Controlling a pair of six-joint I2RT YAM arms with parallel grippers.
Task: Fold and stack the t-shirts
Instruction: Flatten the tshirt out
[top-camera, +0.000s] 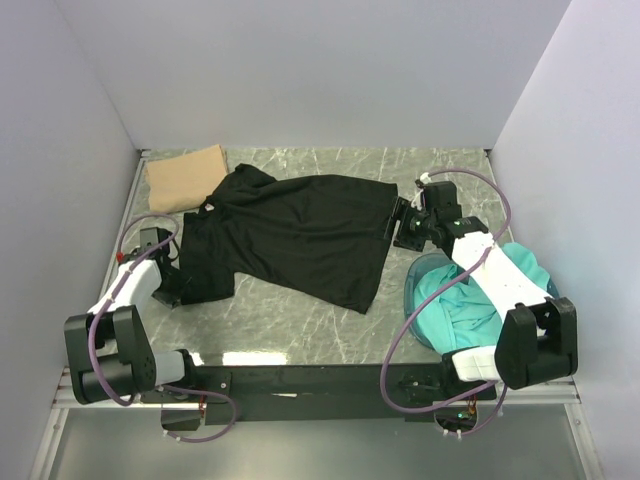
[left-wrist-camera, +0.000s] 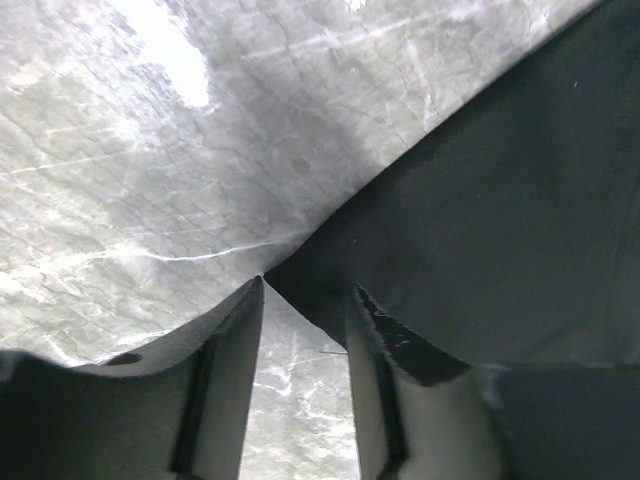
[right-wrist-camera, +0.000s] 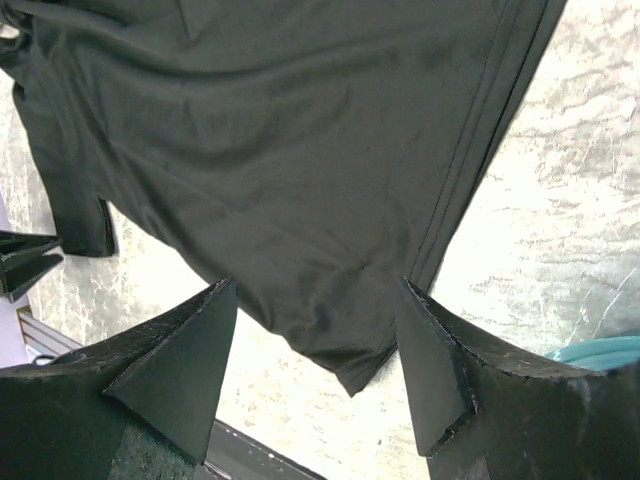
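A black t-shirt lies spread out across the middle of the table. My left gripper is low at its left sleeve. In the left wrist view the left gripper has a gap between its fingers, and a corner of the black t-shirt reaches in between the fingertips. My right gripper is at the shirt's right hem. It stands part open over a corner of the black t-shirt. A folded tan t-shirt lies at the back left. Teal t-shirts are bunched at the right.
The teal shirts sit in a round translucent blue tub, partly under my right arm. White walls close in the table on the left, back and right. A black rail runs along the near edge between the arm bases.
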